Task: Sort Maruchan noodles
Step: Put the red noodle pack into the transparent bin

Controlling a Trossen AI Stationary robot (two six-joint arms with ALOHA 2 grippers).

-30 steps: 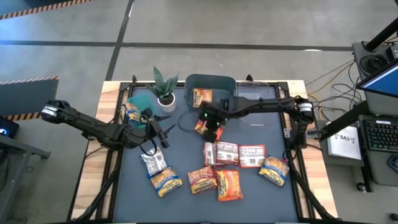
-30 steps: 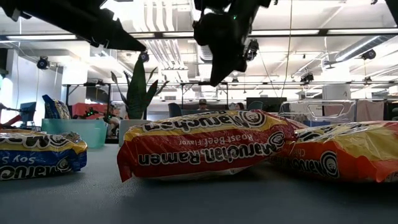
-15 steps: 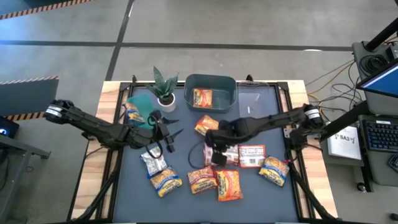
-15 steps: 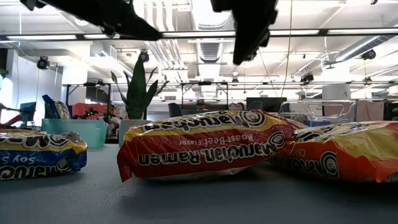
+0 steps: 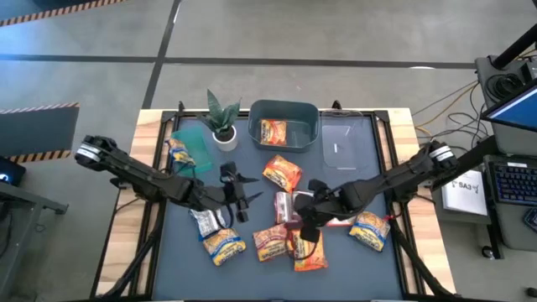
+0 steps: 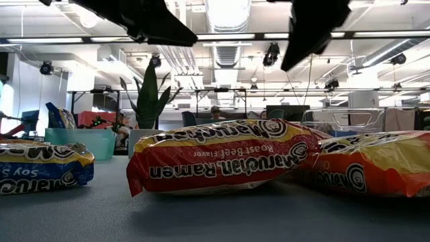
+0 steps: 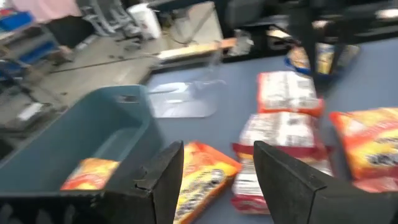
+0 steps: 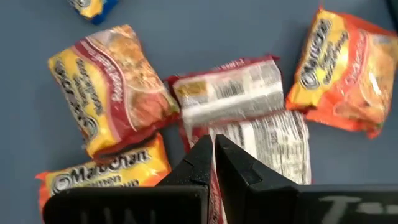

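Maruchan packets lie flat on the dark mat: an orange one (image 5: pixel 283 172), three red-and-white ones (image 5: pixel 289 206) (image 5: pixel 339 210), a silver one (image 5: pixel 204 221), and others along the near side (image 5: pixel 271 242). One orange packet (image 5: pixel 273 132) lies in the grey bin (image 5: pixel 285 107), and a yellow-and-blue one (image 5: pixel 178 151) lies at the left edge of the teal tray. My left gripper (image 5: pixel 241 198) (image 7: pixel 217 177) hovers open left of the orange packet on the mat. My right gripper (image 5: pixel 306 225) (image 8: pixel 213 155) is shut above the red-and-white packets (image 8: pixel 231 93), high off the table in the low view (image 6: pixel 312 33).
A potted plant (image 5: pixel 222 122) stands at the far left beside the teal tray (image 5: pixel 195 138). A clear tray (image 5: pixel 346 143) sits right of the grey bin. In the low view a red Roast Beef packet (image 6: pixel 222 161) lies close to the camera. Bare mat shows mid-left (image 5: pixel 180 252).
My right gripper has moved from beside the grey bin toward the near edge and somewhat right, ending above the red-and-white packets. The orange packet it was over stays on the mat. My left gripper has moved right, toward the table's middle, and stayed open.
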